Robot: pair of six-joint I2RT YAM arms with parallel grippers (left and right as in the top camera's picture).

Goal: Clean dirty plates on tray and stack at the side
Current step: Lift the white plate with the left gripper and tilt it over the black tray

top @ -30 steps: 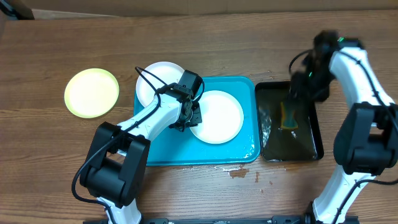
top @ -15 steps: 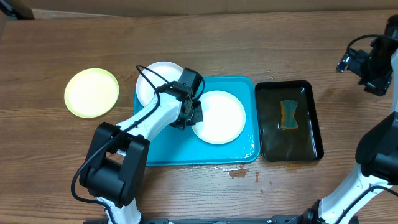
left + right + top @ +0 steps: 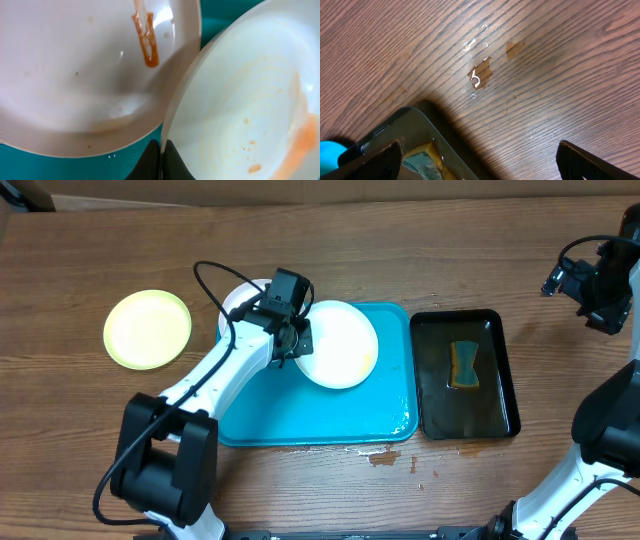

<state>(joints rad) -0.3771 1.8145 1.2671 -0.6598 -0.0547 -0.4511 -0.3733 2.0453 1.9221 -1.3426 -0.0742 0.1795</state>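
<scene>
My left gripper point(image 3: 296, 337) is shut on the left rim of a white plate point(image 3: 342, 343), which it holds over the back of the turquoise tray point(image 3: 320, 415). In the left wrist view the fingertips point(image 3: 161, 161) pinch that rim, and the plate point(image 3: 240, 100) shows faint orange smears. A second white plate point(image 3: 243, 304) lies at the tray's back left corner, partly under the arm, with an orange streak point(image 3: 146, 37). A pale yellow-green plate point(image 3: 148, 328) rests on the table to the left. My right gripper point(image 3: 592, 280) hangs open at the far right, holding nothing.
A narrow black tray point(image 3: 500, 395) of water stands right of the turquoise one, with a yellow and teal sponge point(image 3: 464, 365) in it. Its corner point(image 3: 395, 125) and the sponge point(image 3: 422, 159) show under my right gripper point(image 3: 480, 157). Water drops point(image 3: 479, 76) wet the wood.
The left gripper closed on the plate's rim and carried it back and left, toward the other white plate. The right arm left the sponge in the black tray, swung far right and opened.
</scene>
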